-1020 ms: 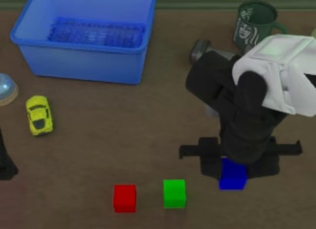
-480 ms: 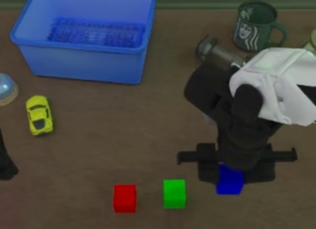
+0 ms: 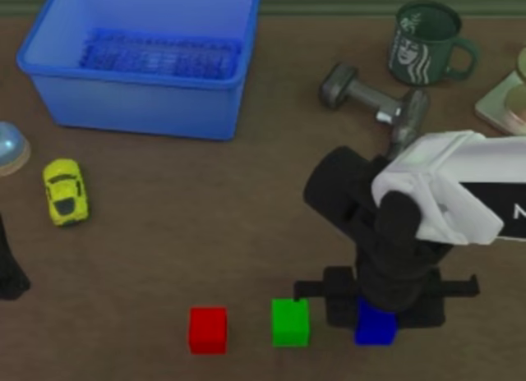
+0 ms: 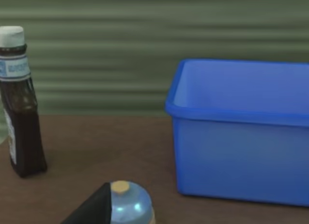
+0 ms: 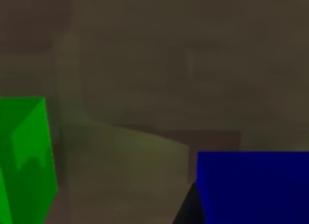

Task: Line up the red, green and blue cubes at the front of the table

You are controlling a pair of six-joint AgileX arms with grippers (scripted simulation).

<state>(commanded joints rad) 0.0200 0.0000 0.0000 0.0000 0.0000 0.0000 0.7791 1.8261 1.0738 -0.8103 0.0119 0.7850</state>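
Your right gripper (image 3: 376, 311) sits low over the front of the worktop (image 3: 205, 233) with the blue cube (image 3: 375, 328) between its jaws; they appear closed on its side faces, though the arm hides most of the contact. Just beside the jaws stands the green cube (image 3: 290, 322), close but apart, and the red cube (image 3: 207, 329) is farther along the same row. Judge the cube light, rigid and matte, so a modest squeeze on opposite flat faces, centred, should hold without slipping. The left gripper is just in sight at the left edge, its arm (image 3: 10, 270) parked well away from the jaws.
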